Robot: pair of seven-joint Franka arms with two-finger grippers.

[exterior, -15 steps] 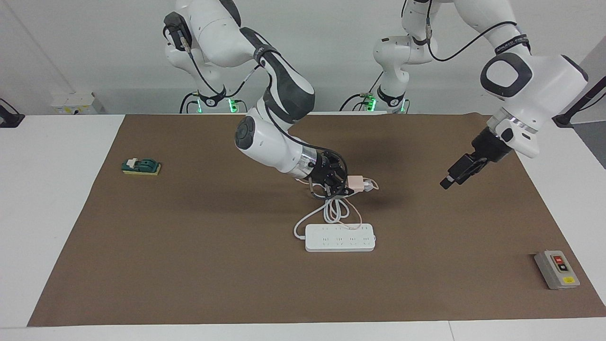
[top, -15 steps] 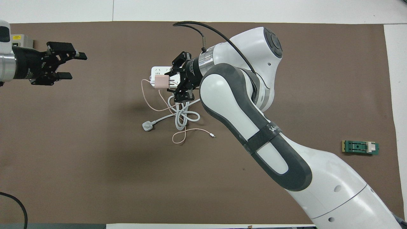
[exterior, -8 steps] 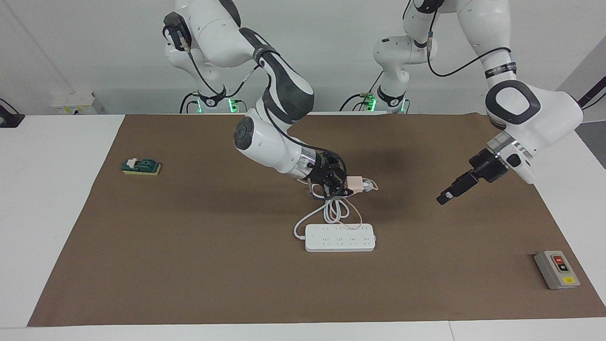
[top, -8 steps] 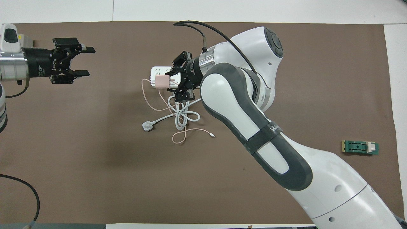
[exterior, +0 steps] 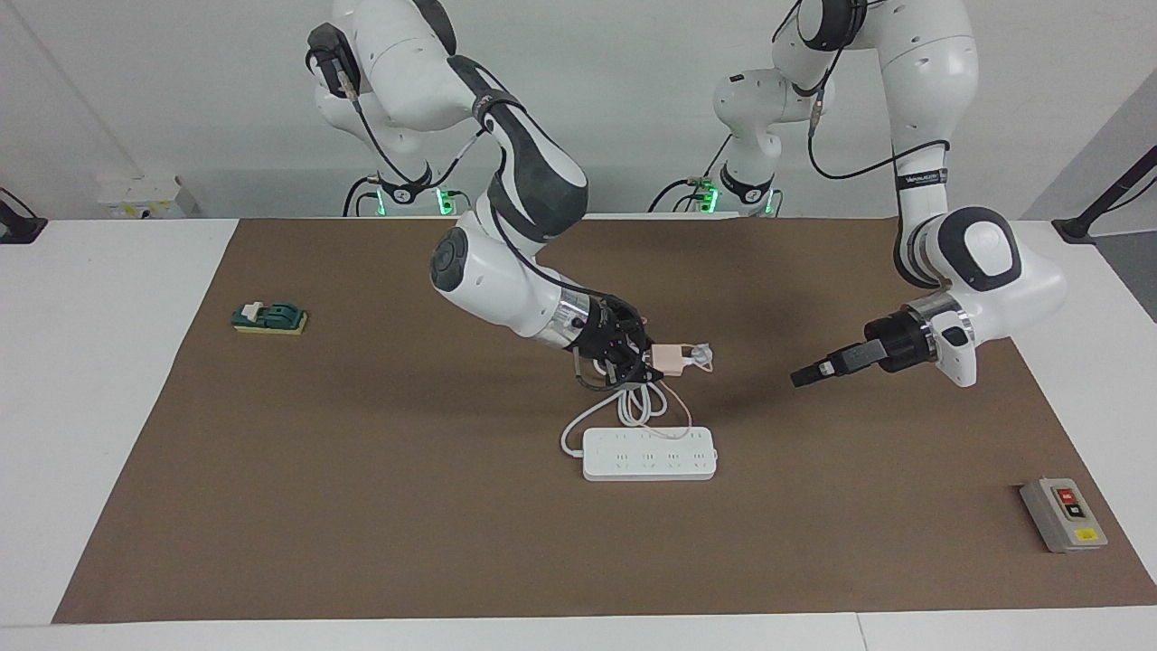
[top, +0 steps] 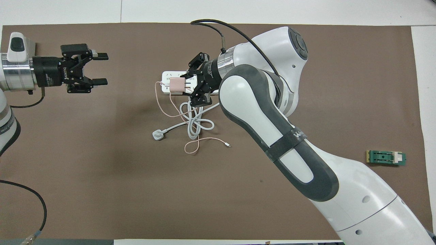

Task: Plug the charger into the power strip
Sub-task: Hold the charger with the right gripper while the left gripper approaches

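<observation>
The charger [exterior: 671, 358] [top: 176, 85] is a pale-pink cube held above the table, with my right gripper [exterior: 653, 360] [top: 186, 85] shut on it. Its thin pink cable [exterior: 676, 409] [top: 159, 102] hangs down to the mat. It hovers over the coiled white cord [exterior: 633, 402] [top: 194, 122] next to the power strip [exterior: 649, 454] [top: 167, 76]. The strip lies flat, sockets up, mid-table; from overhead the gripper hides much of it. My left gripper [exterior: 803, 377] [top: 102, 68] is open and empty, high over bare mat toward the left arm's end.
A white three-pin plug [top: 157, 135] lies on the mat at the cord's end. A grey box with red and black buttons [exterior: 1063, 514] sits toward the left arm's end. A green block on a yellow base [exterior: 269, 317] [top: 386, 158] sits toward the right arm's end.
My left arm has come down and swung its open gripper toward the middle of the table. My right gripper has shifted slightly with the charger.
</observation>
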